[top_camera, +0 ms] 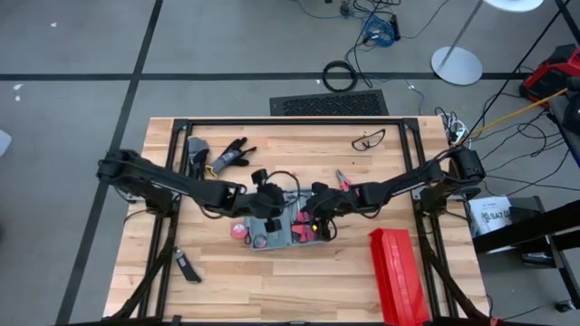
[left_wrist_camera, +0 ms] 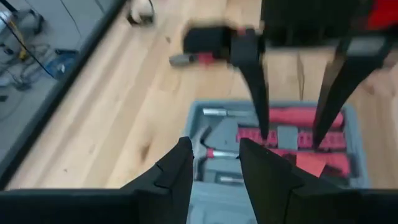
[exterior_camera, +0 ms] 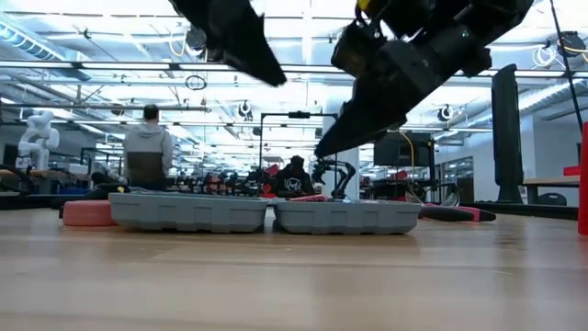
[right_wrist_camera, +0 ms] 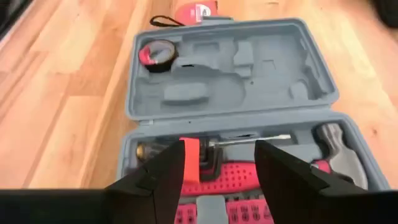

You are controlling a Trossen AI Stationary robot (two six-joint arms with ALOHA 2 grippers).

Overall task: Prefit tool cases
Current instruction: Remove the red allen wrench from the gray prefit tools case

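The tool case [right_wrist_camera: 230, 74] lies open, flat, at mid-table. Left gripper [left_wrist_camera: 214, 165] and right gripper [right_wrist_camera: 221, 165] hover above it, fingers parted, holding nothing. Advice: lower squarely over one moulded slot, seat each tool fully, and keep the arms apart.

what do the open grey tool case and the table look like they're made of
The open blue-grey tool case looks like moulded matt plastic: rounded corners and shaped tool recesses, with no shine. The table looks like pale wooden planks with a smooth finish: grain and board seams show.
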